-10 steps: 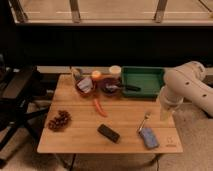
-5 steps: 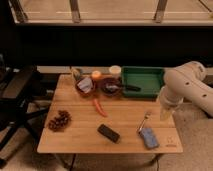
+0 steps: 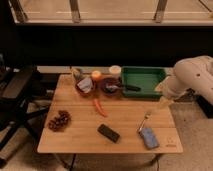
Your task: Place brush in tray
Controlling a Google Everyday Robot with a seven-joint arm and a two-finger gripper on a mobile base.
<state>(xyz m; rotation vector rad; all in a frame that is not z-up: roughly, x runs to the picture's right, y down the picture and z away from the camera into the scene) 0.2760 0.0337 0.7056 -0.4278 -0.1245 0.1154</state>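
Observation:
The brush (image 3: 123, 87), with a black handle and pale head, lies across the dark maroon bowl (image 3: 109, 88), its handle reaching over the near left wall of the green tray (image 3: 144, 80). The tray stands at the back right of the wooden table. My gripper (image 3: 163, 104) hangs from the white arm (image 3: 192, 75) over the table's right edge, in front of the tray's near right corner and well to the right of the brush. It holds nothing that I can see.
A second bowl (image 3: 85, 85), an orange item (image 3: 96, 75) and a white cup (image 3: 115, 70) stand at the back. A red pepper (image 3: 100, 108), dark grapes (image 3: 59, 121), a black block (image 3: 108, 133) and a blue pad (image 3: 149, 138) lie in front. A chair (image 3: 20, 92) stands at the left.

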